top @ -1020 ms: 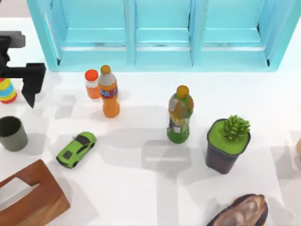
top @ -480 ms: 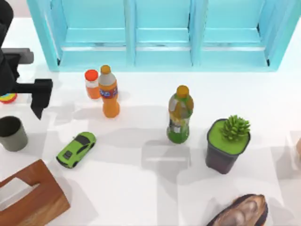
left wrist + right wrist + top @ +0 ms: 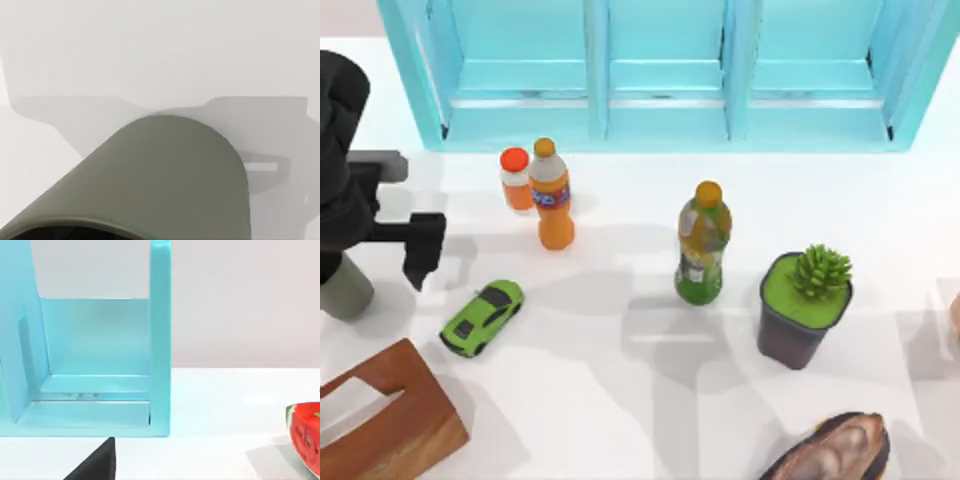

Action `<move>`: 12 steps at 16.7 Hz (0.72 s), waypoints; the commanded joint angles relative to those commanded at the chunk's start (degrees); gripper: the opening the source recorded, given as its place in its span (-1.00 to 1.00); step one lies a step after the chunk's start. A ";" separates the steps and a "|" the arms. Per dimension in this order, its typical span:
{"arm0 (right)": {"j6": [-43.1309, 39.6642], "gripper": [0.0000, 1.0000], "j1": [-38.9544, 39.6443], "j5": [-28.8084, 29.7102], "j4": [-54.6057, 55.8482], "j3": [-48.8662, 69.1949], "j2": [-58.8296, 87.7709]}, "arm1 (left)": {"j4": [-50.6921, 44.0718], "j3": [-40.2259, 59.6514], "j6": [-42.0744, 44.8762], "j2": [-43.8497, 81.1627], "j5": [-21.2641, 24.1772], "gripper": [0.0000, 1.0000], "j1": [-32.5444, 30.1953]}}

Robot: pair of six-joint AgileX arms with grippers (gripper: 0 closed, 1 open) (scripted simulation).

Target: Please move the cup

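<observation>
The small matte grey-green cylindrical cup [image 3: 347,290] stands at the left edge of the frame, partly under the black left arm. The left gripper [image 3: 380,235] hangs just above it; I cannot tell how its jaws stand. In the left wrist view the cup [image 3: 160,180] is very near.

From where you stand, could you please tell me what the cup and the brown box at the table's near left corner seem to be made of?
The cup, beside the left arm's gripper, looks like matte ceramic or plastic: an even grey-green wall with no shine or pattern. The box looks like varnished wood: reddish-brown with streaked grain, a soft sheen and a slot in its top. As both are rendered, this is only a guess.
</observation>
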 joint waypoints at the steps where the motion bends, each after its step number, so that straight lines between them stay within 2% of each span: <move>1: 0.00 1.00 0.00 0.00 0.00 0.00 0.00 | 0.00 0.00 0.00 0.00 0.00 1.00 0.00; 12: 0.00 1.00 0.00 0.00 0.00 0.00 0.00 | 0.00 0.00 0.00 0.00 0.00 -0.66 0.00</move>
